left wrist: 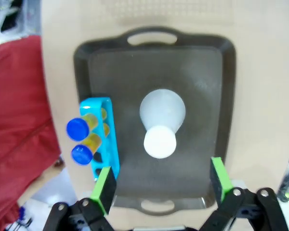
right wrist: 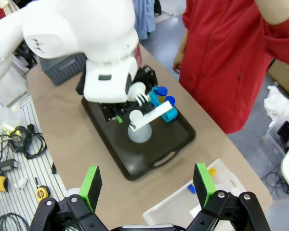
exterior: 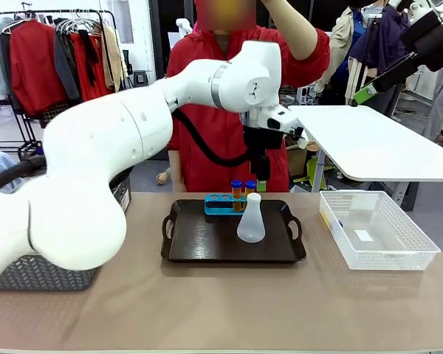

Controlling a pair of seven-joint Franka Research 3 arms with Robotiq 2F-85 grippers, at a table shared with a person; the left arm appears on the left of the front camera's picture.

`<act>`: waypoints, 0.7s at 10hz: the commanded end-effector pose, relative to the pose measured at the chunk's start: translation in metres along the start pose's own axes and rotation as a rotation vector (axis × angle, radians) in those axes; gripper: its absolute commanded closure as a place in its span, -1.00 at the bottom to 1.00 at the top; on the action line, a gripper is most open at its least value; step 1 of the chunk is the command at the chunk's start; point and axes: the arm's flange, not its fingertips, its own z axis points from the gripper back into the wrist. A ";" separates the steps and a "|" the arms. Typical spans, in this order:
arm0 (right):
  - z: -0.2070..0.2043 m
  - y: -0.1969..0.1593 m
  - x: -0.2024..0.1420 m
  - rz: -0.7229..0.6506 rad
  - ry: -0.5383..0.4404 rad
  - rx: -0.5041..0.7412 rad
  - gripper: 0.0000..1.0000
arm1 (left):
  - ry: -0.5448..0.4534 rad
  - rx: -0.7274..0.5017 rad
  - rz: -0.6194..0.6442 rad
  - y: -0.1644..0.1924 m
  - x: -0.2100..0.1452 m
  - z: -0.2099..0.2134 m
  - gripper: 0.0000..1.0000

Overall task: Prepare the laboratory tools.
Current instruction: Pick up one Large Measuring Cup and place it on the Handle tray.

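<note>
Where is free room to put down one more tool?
Free: the tray between flask and near rim, and right of the flask; the table between tray and white lattice bin. Crowded: the tray's far edge, with blue rack, two tubes, left gripper above.

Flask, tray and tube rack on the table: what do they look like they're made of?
Flask: likely plastic, matte; milky, translucent walls, no glassy glare.
Tray: probably moulded plastic, dark and satin; soft sheen, rounded rim with cut-out handles.
Rack: bright blue plastic, glossy, by its uniform colour and smooth edges.
</note>
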 end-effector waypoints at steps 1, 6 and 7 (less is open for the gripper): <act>0.001 0.000 0.000 0.007 -0.005 0.004 -1.00 | 0.025 -0.024 0.057 -0.026 -0.029 0.014 -1.00; 0.001 0.000 0.000 0.007 -0.005 0.004 -1.00 | 0.048 -0.028 0.249 -0.101 -0.106 0.078 -1.00; 0.001 0.000 0.000 0.007 -0.005 0.004 -1.00 | 0.045 0.000 0.283 -0.112 -0.116 0.089 -1.00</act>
